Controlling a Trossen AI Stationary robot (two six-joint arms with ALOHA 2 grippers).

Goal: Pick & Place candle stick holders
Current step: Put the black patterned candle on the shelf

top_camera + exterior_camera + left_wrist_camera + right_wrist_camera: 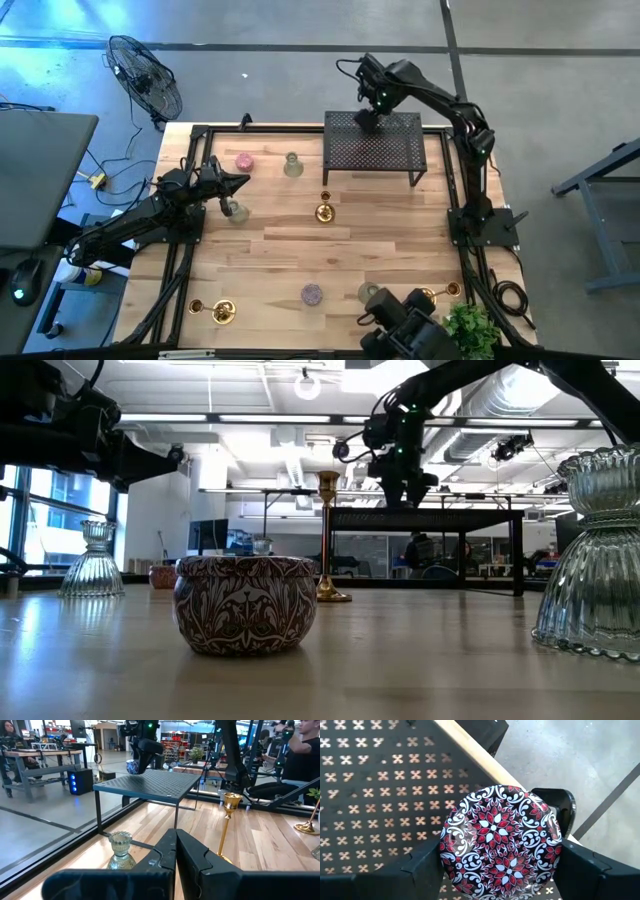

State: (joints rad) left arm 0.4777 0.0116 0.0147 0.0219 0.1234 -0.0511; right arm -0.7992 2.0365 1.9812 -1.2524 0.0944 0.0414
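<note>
My right gripper (368, 120) hangs over the far edge of the black perforated rack (375, 150), part open around a round candle stick holder (500, 840) with a red-and-white flower pattern. My left gripper (240, 183) waits shut and level at the table's left. On the wooden table stand more candle stick holders: a pink one (244, 161), clear glass ones (292, 165) (237, 211), a brass one (324, 210) and a patterned purple one (312, 294). Each rests on its base. My right gripper straddles the patterned holder's round wall (445, 855), one finger (422, 867) on each opposite side. The fingers come steeply from above, pointing down. The holder sits level, its patterned round face toward the wrist. Whether it touches the rack below, I cannot tell.
Near the front edge stand brass holders (222, 312) (428, 296), a glass one (368, 292) and a green plant (470, 325). Black frame rails run along the table's left and right sides. A fan (145, 75) stands on the floor beyond the far left corner.
</note>
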